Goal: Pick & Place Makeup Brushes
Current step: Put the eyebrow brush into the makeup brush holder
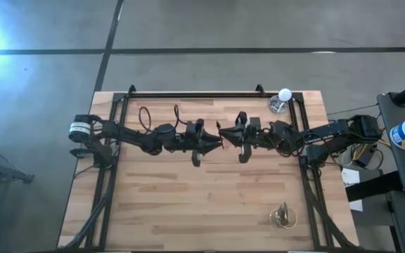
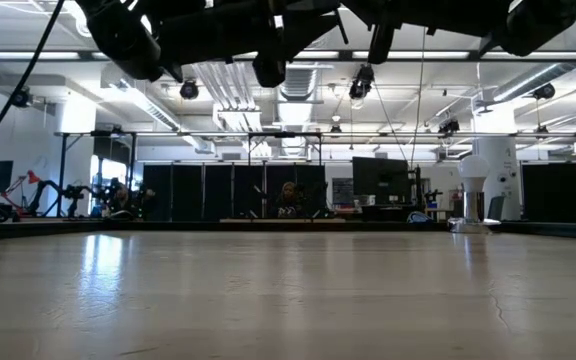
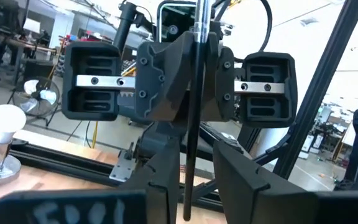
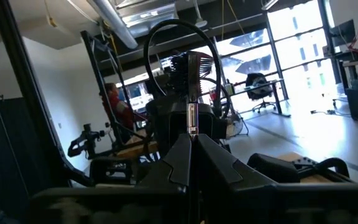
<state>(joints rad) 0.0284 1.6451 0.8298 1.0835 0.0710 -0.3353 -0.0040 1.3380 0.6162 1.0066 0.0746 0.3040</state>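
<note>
Both arms reach toward each other above the middle of the wooden bench point(image 1: 209, 204), nearer its far edge, and their claws meet tip to tip there. The right claw point(image 3: 194, 81) is closed tight on a makeup brush point(image 3: 191, 143): in the left wrist view its two fingers press together around the thin dark stick, which stands upright between them with a silvery section at its upper end. The lower part of the brush hangs down between the fingers of the left claw point(image 3: 194, 180), which stand apart on either side of it; whether they touch it cannot be told. In the right wrist view the same brush point(image 4: 191, 118) shows as a short silvery piece rising from the pinched fingers, with the left arm behind it.

A small stand with a white ball on top point(image 1: 281, 100) sits near the far right corner of the bench. A small clear holder point(image 1: 282, 216) sits near the near right corner. A person point(image 4: 114, 106) shows in the room beyond.
</note>
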